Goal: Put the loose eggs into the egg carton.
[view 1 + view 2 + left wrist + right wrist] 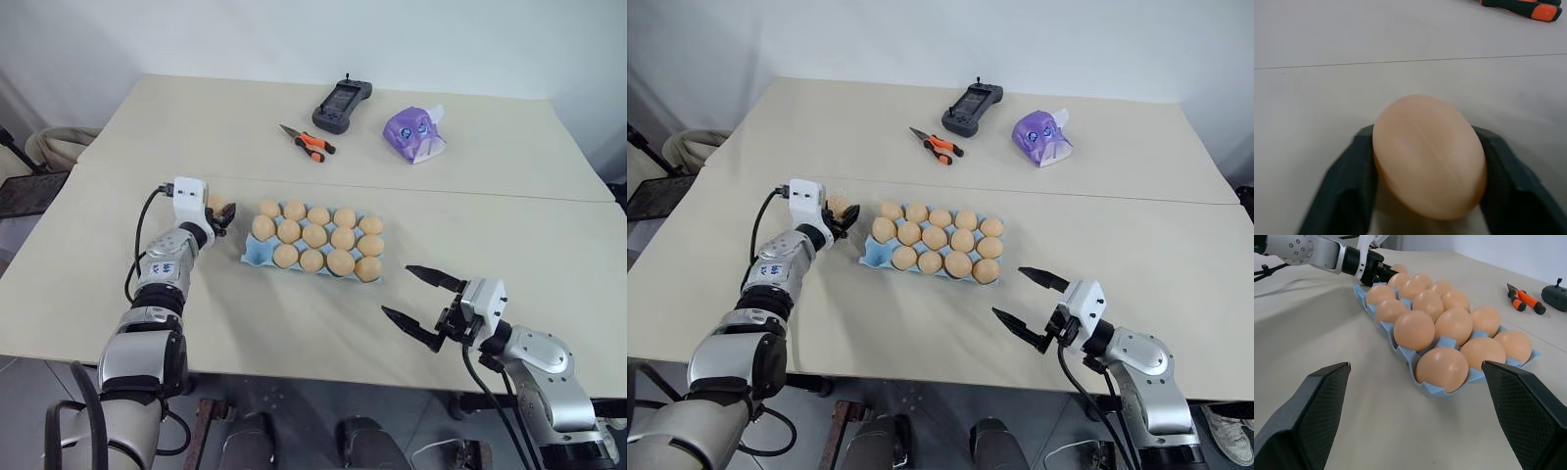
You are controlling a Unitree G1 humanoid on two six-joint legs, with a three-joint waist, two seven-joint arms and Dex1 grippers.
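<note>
Pale worktop (294, 323), two slabs butted with a seam across, against a plain white wall. Carton (257, 257) mid-worktop, fourteen eggs seated, one cup empty at its near-left corner, so the task looks nearly done. Left gripper (221, 214) just left of the carton, jaws narrow on the last egg (1429, 155), low over the worktop. Right gripper (423, 298) near the front edge, jaws wide, empty. Far side: tissue pack (415, 133), controller (342, 105), pliers (307, 142).
</note>
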